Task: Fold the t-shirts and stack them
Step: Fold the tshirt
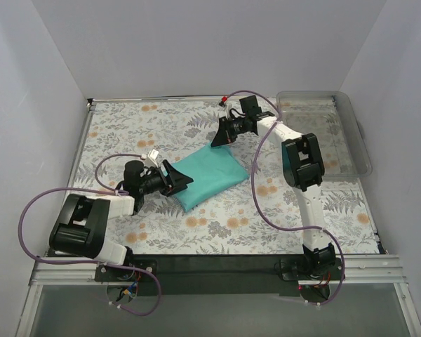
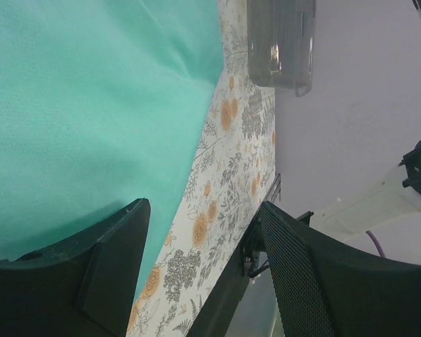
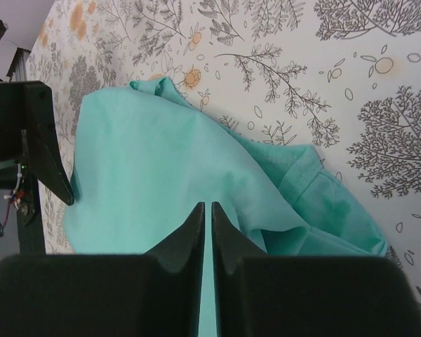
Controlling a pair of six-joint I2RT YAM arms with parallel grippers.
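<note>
The teal-green t-shirt (image 1: 212, 175) lies folded into a rough rectangle in the middle of the table, with a bunched fold at one end. It also shows in the left wrist view (image 2: 84, 105) and in the right wrist view (image 3: 161, 175). My left gripper (image 1: 183, 181) is open at the shirt's left edge; in its own view (image 2: 203, 232) one finger lies over the cloth and the other shows against the table's edge and what lies beyond it. My right gripper (image 1: 218, 138) is at the shirt's far corner. In its own view (image 3: 208, 207) its fingers are shut just above the cloth, with no cloth seen pinched.
A clear plastic bin (image 1: 324, 133) stands at the table's back right and shows in the left wrist view (image 2: 281, 42). The floral tablecloth (image 1: 161, 119) covers the table. White walls close in the left, back and right sides. The left gripper shows in the right wrist view (image 3: 45, 140).
</note>
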